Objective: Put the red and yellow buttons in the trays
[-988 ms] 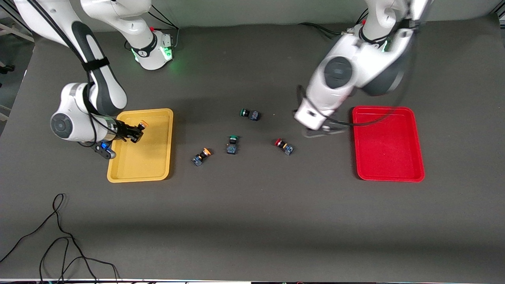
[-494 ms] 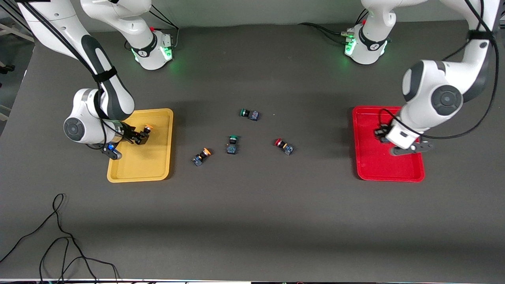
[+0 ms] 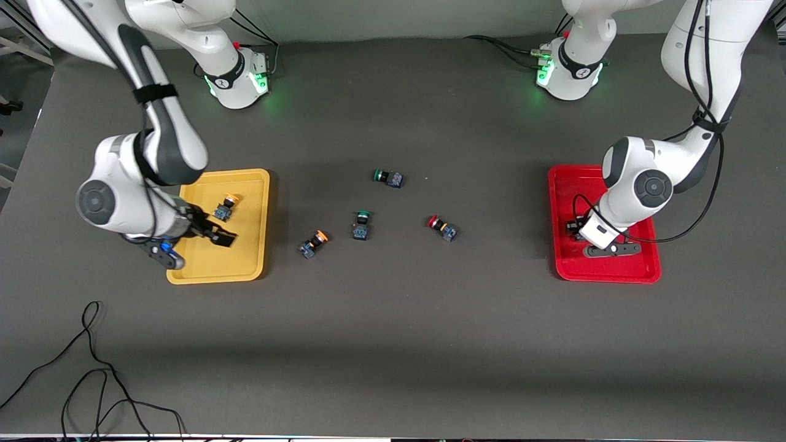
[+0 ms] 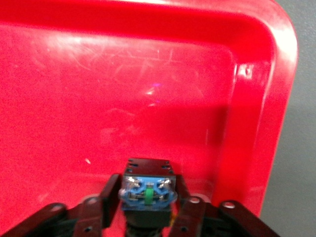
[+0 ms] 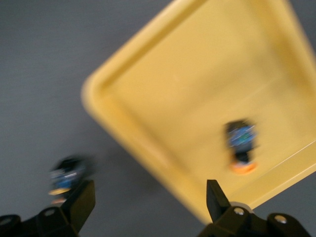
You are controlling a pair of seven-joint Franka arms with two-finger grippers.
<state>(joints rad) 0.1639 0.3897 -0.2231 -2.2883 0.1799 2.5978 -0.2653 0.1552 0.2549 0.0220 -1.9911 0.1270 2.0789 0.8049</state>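
**Right gripper open over yellow tray; left gripper around a button in red tray**

Right gripper (image 3: 216,236): black two-finger type, over the shallow yellow plastic tray (image 3: 245,264) with rounded corners, toward the right arm's end of the table. Fingers (image 5: 217,197) spread wide, nothing between them.

Item in yellow tray: one small push-button switch, orange-yellow cap, black-and-blue body (image 3: 225,207), lying on the tray floor apart from the right gripper's fingers.

Left gripper (image 3: 574,228): black two-finger type, low inside the shallow red plastic tray (image 3: 614,273) with raised rim, toward the left arm's end of the table. In the left wrist view a small switch with blue-and-black body (image 4: 148,190) sits between the fingers (image 4: 190,217); its cap is hidden. Whether the jaws are clamped on it or parted from it cannot be told.

Loose items on the dark grey table mat (image 3: 393,344), between the two trays:
- one orange-yellow-capped push-button switch (image 3: 313,243), nearest the yellow tray;
- one red-capped push-button switch (image 3: 442,227), nearest the red tray;
- one green-capped switch (image 3: 361,224), between those two;
- one green-capped switch (image 3: 389,177), farther from the front camera than the rest.

Other: black cable (image 3: 92,374), looped on the mat near the front camera at the right arm's end.
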